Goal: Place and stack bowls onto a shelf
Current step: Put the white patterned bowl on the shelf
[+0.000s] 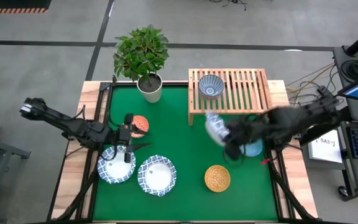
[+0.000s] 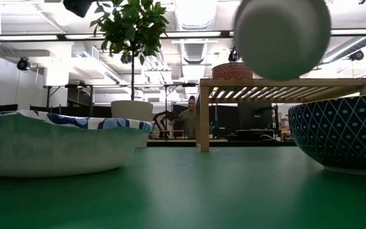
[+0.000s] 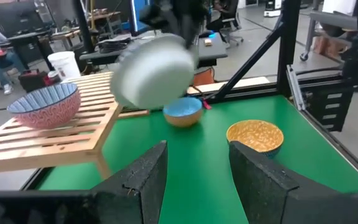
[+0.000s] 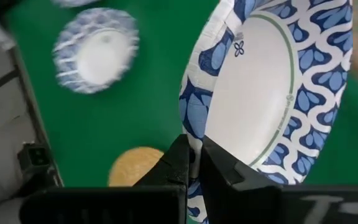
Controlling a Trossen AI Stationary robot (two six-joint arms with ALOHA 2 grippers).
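Observation:
My right gripper is shut on a wide white bowl with a blue patterned rim, in the air in front of the wooden shelf. A blue-patterned bowl stands on the shelf's left part. My left gripper is open and hovers over the far rim of another wide white bowl. A third wide bowl, an orange-red bowl, a yellow-orange bowl and a light blue bowl rest on the green mat. My right gripper pinches the wide bowl's blue patterned rim, one finger on the inner side and one on the outer side. The bowl is lifted clear and tipped on edge; its white underside shows in the low view at about shelf-top height.
A potted plant in a white pot stands at the mat's far edge, left of the shelf. The right arm reaches in over the light blue bowl. Bare green mat lies between the two arms. People sit in the room beyond the table.

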